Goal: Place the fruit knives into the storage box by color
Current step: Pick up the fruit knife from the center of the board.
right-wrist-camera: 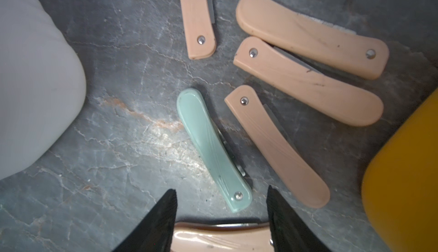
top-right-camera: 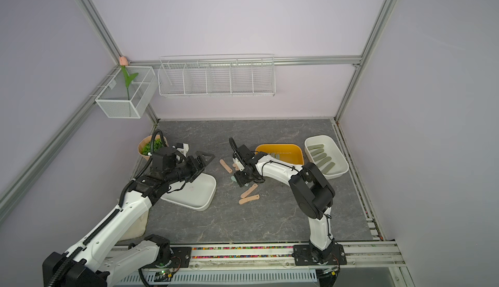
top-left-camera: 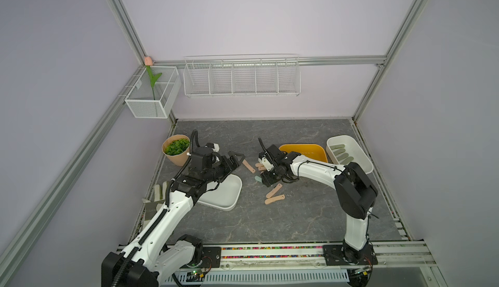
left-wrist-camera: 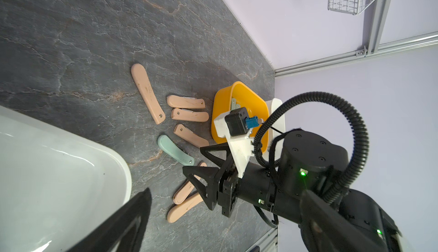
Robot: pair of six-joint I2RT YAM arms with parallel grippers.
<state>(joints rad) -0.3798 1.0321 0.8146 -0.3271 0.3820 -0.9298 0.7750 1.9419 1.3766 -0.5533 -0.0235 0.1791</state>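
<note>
Right gripper (right-wrist-camera: 222, 190) is hanging low over the table (right-wrist-camera: 118, 132) with its jaws spread and nothing pinched, the rivet end of the mint knife (right-wrist-camera: 208, 144) sitting in the gap between its tips. That knife is lying flat near the yellow bin (right-wrist-camera: 403, 179), on the side facing the white tray (right-wrist-camera: 35, 73), with pink knives (right-wrist-camera: 277, 144) scattered between it and the bin (one more is running underneath the gripper). Olive knives (top-left-camera: 340, 152) are resting in the white bin (top-left-camera: 363, 156) on the yellow bin's opposite side. The mint knife is looking light, stiff and glossy, so it is likely going to skid or swivel on the table rather than flex, and lying so thin it is offering little edge to catch. Pinching it across its narrow width near mid-handle, jaws square to the long edges, seems the surest hold, minding the steel spine (right-wrist-camera: 228, 150) peeking out along one side. Left gripper (top-left-camera: 240, 160) is hovering beyond the pink knives from the yellow bin, jaws spread and empty.
</note>
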